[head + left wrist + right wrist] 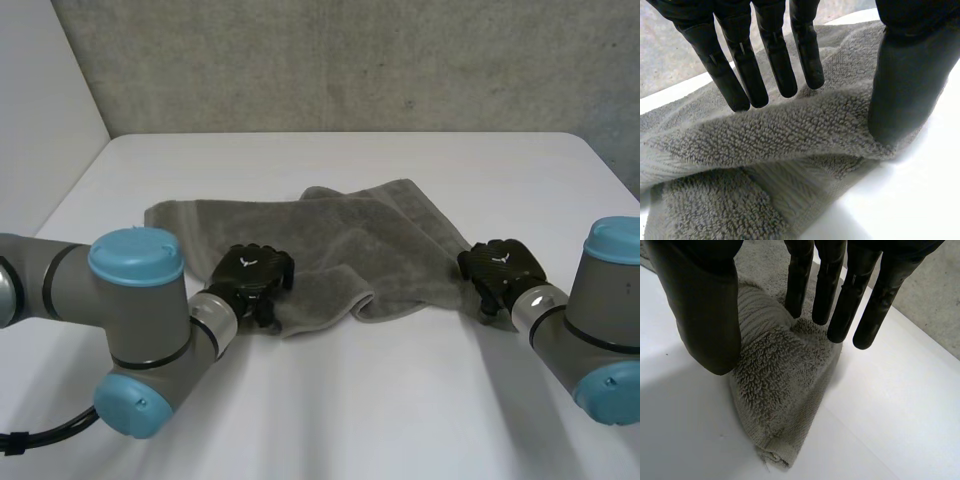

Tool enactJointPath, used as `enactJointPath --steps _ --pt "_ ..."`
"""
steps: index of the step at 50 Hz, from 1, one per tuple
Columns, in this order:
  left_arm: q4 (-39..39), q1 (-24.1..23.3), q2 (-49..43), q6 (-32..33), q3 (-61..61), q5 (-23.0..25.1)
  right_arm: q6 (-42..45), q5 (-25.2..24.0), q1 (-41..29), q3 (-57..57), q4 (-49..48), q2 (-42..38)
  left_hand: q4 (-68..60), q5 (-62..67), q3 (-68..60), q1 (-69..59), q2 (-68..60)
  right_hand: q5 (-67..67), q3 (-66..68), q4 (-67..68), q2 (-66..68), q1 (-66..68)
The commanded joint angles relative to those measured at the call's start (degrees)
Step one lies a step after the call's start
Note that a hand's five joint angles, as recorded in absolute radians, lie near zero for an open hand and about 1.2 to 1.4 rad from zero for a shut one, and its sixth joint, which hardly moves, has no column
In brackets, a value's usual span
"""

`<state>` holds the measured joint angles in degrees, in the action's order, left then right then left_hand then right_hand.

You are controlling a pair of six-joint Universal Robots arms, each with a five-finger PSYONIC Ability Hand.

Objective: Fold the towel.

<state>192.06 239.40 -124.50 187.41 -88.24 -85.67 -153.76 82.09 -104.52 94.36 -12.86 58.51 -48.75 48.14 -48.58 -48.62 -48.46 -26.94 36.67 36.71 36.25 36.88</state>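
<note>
A grey towel [320,250] lies rumpled across the middle of the white table [400,400], partly doubled over at its near edge. My left hand [255,272] rests on the towel's near left edge. In the left wrist view its fingers [775,60] are straight on the far side of a raised ridge of towel [790,135], and its thumb [905,85] presses the near side, a wide gap between them. My right hand [503,265] is at the near right corner. There its fingers [835,290] touch the towel corner [775,380], with the thumb [705,315] beside it.
A grey wall [350,60] runs behind the table's far edge. Bare white tabletop lies in front of the towel, between my two arms, and beyond the towel toward the wall.
</note>
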Motion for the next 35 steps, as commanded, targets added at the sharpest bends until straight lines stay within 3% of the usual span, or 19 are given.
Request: enactJointPath --steps 1,4,6,7,9,12,23,29,31,35 --pt "-0.02 -0.17 -2.06 0.06 1.05 -2.13 0.04 0.09 -0.07 -1.63 -0.32 -2.43 1.20 -10.59 1.02 1.06 0.90 -3.74 4.02 3.97 4.43 3.80" --pt "-0.02 -0.17 -2.50 0.06 1.32 -2.22 0.04 0.17 -0.07 -2.08 -0.23 -2.96 0.52 -9.91 0.35 0.39 0.23 -6.95 7.23 7.18 7.64 7.01" --pt "-0.11 -0.17 -3.03 0.06 1.75 -2.30 -0.05 0.26 -0.07 -2.69 -0.24 -3.66 -4.16 -5.23 -4.33 -4.30 -4.46 -21.32 21.60 21.56 22.02 21.39" --pt "-0.11 -0.17 -3.03 0.06 1.75 -2.30 -0.05 0.26 -0.07 -2.69 -0.23 -3.66 -4.19 -5.20 -4.36 -4.32 -4.48 -21.41 21.69 21.65 22.11 21.48" --pt "-0.20 -0.08 -2.94 -0.03 1.93 -2.30 -0.40 0.79 0.02 -2.69 -0.41 -3.49 -20.58 11.19 -20.76 -20.72 -20.88 -42.98 43.25 43.21 43.67 43.04" --pt "-0.55 0.10 -1.72 -0.12 1.93 -2.57 -0.84 1.40 0.11 -2.52 -0.50 -1.74 -31.21 21.82 -31.38 -31.35 -31.51 -43.06 43.33 43.29 43.75 43.12" --pt "-0.64 1.33 10.07 -0.47 1.93 -2.92 -1.98 0.44 2.13 -3.13 1.70 12.68 -31.25 21.86 -31.42 -31.38 -31.54 -43.06 43.33 43.29 43.75 43.12" --pt "-1.78 4.76 16.83 -0.03 2.90 -2.39 0.30 -3.87 2.75 -9.64 15.23 16.46 -31.25 21.86 -31.42 -31.38 -31.54 -43.06 43.33 43.29 43.75 43.12" --pt "-5.80 6.59 17.54 0.06 4.56 -2.30 2.66 -6.41 3.36 -14.10 23.37 15.94 -31.25 21.86 -31.42 -31.38 -31.54 -43.06 43.33 43.29 43.75 43.12" --pt "-10.99 7.57 17.10 0.06 6.49 -2.22 6.78 -7.21 3.45 -18.23 29.88 14.28 -31.25 21.86 -31.42 -31.38 -31.54 -43.06 43.33 43.29 43.75 43.12"
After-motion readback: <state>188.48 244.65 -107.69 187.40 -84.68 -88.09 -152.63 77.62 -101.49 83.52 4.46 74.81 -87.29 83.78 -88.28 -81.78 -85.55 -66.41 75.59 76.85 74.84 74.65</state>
